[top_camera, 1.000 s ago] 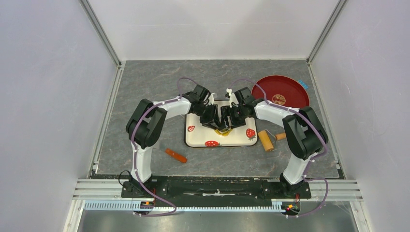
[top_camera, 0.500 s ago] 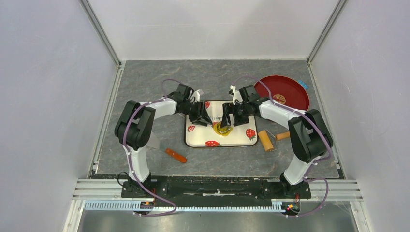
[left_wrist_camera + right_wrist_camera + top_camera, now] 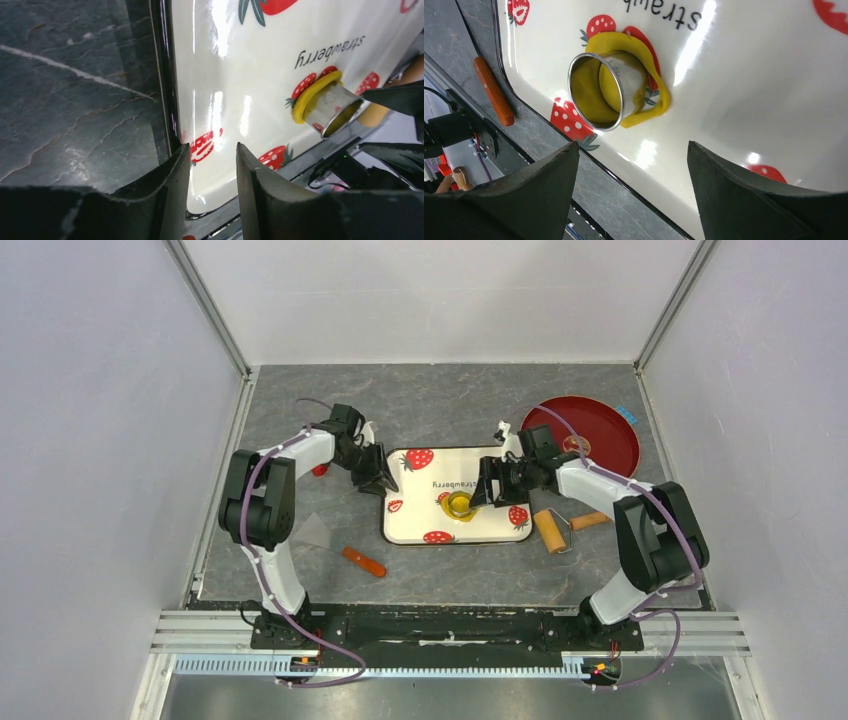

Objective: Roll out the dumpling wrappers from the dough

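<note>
Table (image 3: pixel 300 420): grey stone-look top. A red plate (image 3: pixel 600 425) sat at the far right.

Strawberry tray (image 3: pixel 480 525): glossy cream, mid-table between your two arms. It would be slick under anything you pushed.

Left hand (image 3: pixel 378 480): hung at the tray's left rim. The wrist view showed its fingers (image 3: pixel 172 185) a narrow gap apart with nothing between them.

Right hand (image 3: pixel 487 490): hung just right of the cutter, spread wide and empty, touching nothing.

Wooden roller (image 3: pixel 549 530): lay on the table just off the tray's right edge. An orange-handled tool (image 3: pixel 363 561) lay near the front left.

Metal ring cutter (image 3: pixel 626 75): stood upright on the tray's front half, pressed into the dough. It looked stiff, light and smooth-walled. Pinch it across the outer wall near the top and lift straight, or it may skate.

Dough (image 3: pixel 651 107): a thin yellow collar flat on the tray, hugging the cutter's base. It looked soft and easily torn, and probably clung to the glaze. Peel it from the outer edge and do not squeeze.

Dumpling wrapper (image 3: pixel 610 92): a yellow disc showed inside the ring, apparently cut. You could not tell whether it was free of the wall. It was the most fragile piece; a tilted lift would likely crease it.
</note>
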{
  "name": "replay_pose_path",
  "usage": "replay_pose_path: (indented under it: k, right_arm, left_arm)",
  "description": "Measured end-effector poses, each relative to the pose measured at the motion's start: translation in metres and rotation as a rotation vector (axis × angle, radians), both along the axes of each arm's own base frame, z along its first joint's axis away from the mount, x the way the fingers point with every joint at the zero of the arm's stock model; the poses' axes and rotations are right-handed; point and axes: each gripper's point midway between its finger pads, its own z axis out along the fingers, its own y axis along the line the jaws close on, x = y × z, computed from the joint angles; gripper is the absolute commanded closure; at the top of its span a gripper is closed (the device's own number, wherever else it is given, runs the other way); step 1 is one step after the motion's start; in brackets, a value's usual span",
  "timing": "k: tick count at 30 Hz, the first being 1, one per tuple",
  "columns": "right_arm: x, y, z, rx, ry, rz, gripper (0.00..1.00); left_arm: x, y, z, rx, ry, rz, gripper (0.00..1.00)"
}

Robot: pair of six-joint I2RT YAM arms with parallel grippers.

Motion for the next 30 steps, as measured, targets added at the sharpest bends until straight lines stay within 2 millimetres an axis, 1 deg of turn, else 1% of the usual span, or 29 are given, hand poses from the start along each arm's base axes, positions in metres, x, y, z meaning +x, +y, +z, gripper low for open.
replay_pose_path:
  k: [1, 4, 7, 10, 14, 18, 20, 23, 26, 28, 30]
  right_arm:
    - [-0.001, -0.004, 0.001, 0.004, -0.004, -0.010, 0.23]
    - [-0.001, -0.013, 0.004, 0.017, -0.014, -0.037, 0.27]
    - [-0.005, -0.022, 0.004, 0.026, -0.012, -0.063, 0.31]
    - [-0.009, -0.028, 0.000, 0.035, -0.001, -0.078, 0.32]
    - [-0.015, -0.031, -0.006, 0.037, 0.023, -0.085, 0.36]
    - [-0.015, -0.029, -0.005, 0.052, 0.023, -0.083, 0.41]
    - [-0.014, -0.028, -0.004, 0.060, 0.021, -0.085, 0.41]
    - [-0.013, -0.025, -0.010, 0.063, 0.034, -0.084, 0.42]
    - [-0.017, -0.020, -0.022, 0.053, 0.070, -0.073, 0.43]
    - [-0.020, -0.013, -0.024, 0.062, 0.092, -0.058, 0.44]
    - [-0.017, -0.005, -0.024, 0.064, 0.088, -0.042, 0.45]
  left_arm:
    - [0.001, 0.008, -0.002, 0.027, 0.002, 0.010, 0.55]
    - [0.003, 0.023, -0.003, 0.070, 0.010, 0.036, 0.55]
    - [0.001, 0.034, -0.007, 0.109, 0.028, 0.049, 0.56]
    - [-0.002, 0.039, -0.009, 0.125, 0.037, 0.031, 0.56]
    - [-0.002, 0.037, -0.007, 0.108, 0.034, 0.016, 0.56]
    - [0.003, 0.034, 0.000, 0.065, 0.008, 0.009, 0.56]
    - [0.007, 0.037, 0.006, 0.058, -0.021, 0.016, 0.56]
    - [0.016, 0.051, 0.019, 0.087, -0.085, 0.056, 0.56]
    - [0.023, 0.068, 0.030, 0.152, -0.143, 0.100, 0.56]
    - [0.026, 0.075, 0.032, 0.181, -0.158, 0.116, 0.56]
    - [0.025, 0.078, 0.025, 0.195, -0.137, 0.118, 0.57]
